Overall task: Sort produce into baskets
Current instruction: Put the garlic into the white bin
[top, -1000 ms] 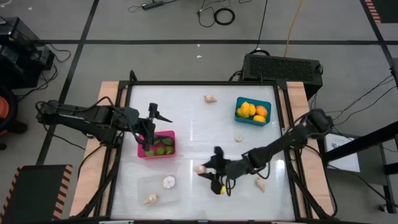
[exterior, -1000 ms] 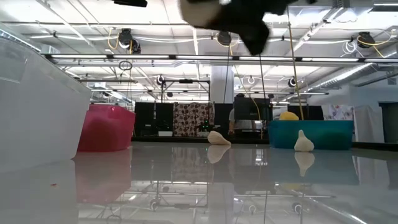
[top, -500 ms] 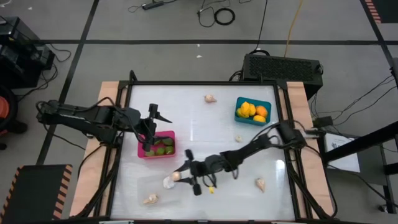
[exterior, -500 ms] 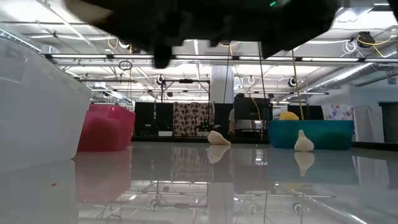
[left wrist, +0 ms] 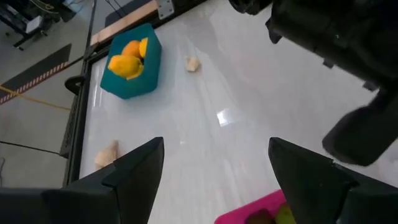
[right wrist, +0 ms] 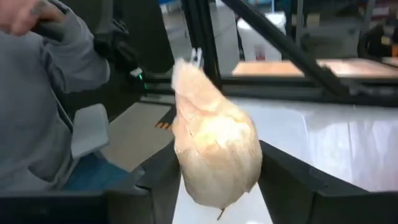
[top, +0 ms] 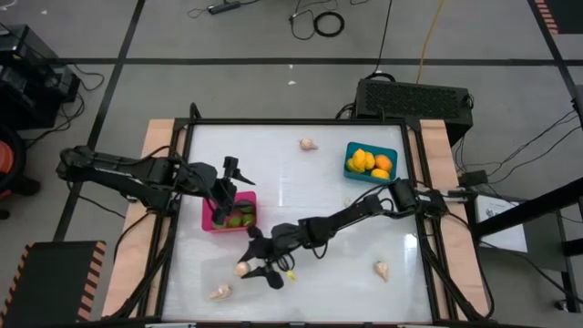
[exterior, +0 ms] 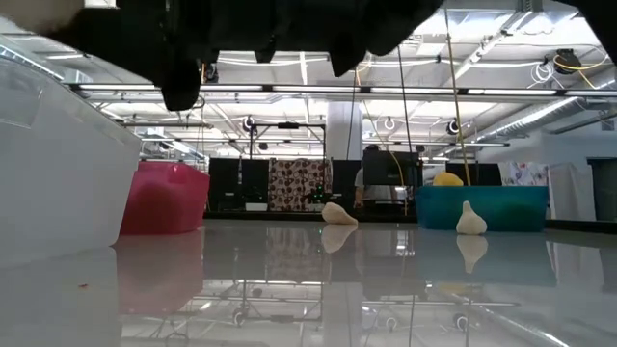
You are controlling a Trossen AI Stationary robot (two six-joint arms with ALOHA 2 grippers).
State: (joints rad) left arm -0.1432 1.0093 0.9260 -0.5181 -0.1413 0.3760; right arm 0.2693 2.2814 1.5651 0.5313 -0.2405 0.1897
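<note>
My right gripper (top: 256,262) reaches across the table's near left part and is shut on a whitish garlic bulb (right wrist: 214,149), over the clear basket (exterior: 58,173). My left gripper (top: 233,176) hangs open above the pink basket (top: 228,215), which holds green fruits (top: 239,219). The teal basket (top: 371,162) at the far right holds yellow-orange fruits (top: 369,161). Loose garlic bulbs lie on the table at the far side (top: 308,144) and near right. My right gripper pinches the garlic bulb by two opposite sides of its round body (right wrist: 186,168) between the two fingers (right wrist: 155,183). The fingers come nearly level from the table's right. The bulb stands upright with its pointed tip (right wrist: 183,68) up, lifted clear of the table.
A person's grey sleeve (right wrist: 43,93) shows beyond the table's left edge in the right wrist view. My right arm (top: 355,214) slants across the table's middle. The table's raised black frame (top: 301,122) runs along the edges.
My right gripper has swept with the garlic bulb from the near middle of the table toward its left edge, sinking a little and rolling as it went. It now stands over the clear basket. The bulb has stayed between the fingers.
</note>
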